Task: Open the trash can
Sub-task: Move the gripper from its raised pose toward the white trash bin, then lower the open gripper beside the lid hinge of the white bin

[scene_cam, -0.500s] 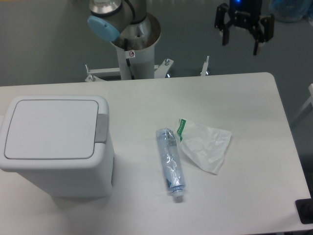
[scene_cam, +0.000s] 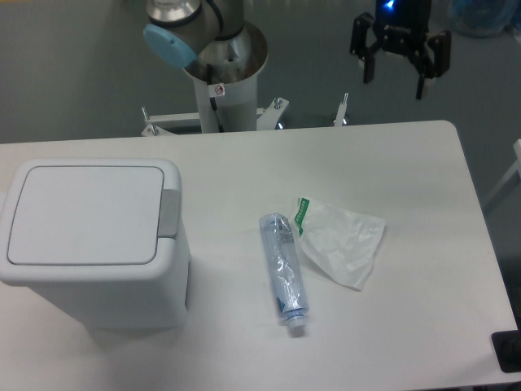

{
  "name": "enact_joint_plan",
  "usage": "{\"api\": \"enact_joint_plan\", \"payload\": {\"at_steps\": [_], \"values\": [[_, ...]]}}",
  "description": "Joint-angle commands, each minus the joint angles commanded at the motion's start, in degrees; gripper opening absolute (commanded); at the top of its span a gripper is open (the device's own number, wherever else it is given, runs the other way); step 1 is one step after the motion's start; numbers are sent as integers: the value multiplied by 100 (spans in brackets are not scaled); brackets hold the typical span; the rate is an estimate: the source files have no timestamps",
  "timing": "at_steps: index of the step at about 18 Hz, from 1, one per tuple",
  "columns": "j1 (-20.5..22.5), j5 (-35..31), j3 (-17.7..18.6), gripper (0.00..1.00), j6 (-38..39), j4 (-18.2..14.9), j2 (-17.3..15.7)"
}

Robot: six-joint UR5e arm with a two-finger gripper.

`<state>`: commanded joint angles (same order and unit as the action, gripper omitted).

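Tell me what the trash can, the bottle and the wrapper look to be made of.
Trash can: likely matte white plastic, with smooth molded rounded corners.
Bottle: thin clear plastic, crumpled and glinting.
Wrapper: probably thin plastic film, whitish, creased, with a green edge.

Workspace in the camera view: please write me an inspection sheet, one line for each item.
Surface: white table, no spills seen.
Job's things: trash can at the left side, lid flat and closed, grey tab on its right edge.
Clutter: crushed plastic bottle lying near the middle; crumpled clear bag just to its right, whether touching cannot be told.
Grippers: tool open, holding nothing, up beyond the far edge, far from the can.
Cables: a black one curving along the arm at the top of the view.
Surroundings: arm base behind the table, grey floor.
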<state>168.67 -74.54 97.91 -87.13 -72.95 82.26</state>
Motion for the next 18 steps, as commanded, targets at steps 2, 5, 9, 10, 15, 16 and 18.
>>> {"api": "enact_joint_plan", "payload": {"at_steps": [2, 5, 9, 10, 15, 16, 18], "values": [[-97, 36, -35, 100, 502, 0, -9], [-334, 54, -123, 100, 1301, -9, 17], [-940, 167, -290, 100, 3022, 0, 123], [-1019, 272, -334, 100, 3505, 0, 158], [-1231, 1213, -527, 100, 5371, 210, 281], [-1309, 1309, -519, 100, 5547, 385, 299], [-1616, 1381, -510, 100, 5952, 518, 395]]}}
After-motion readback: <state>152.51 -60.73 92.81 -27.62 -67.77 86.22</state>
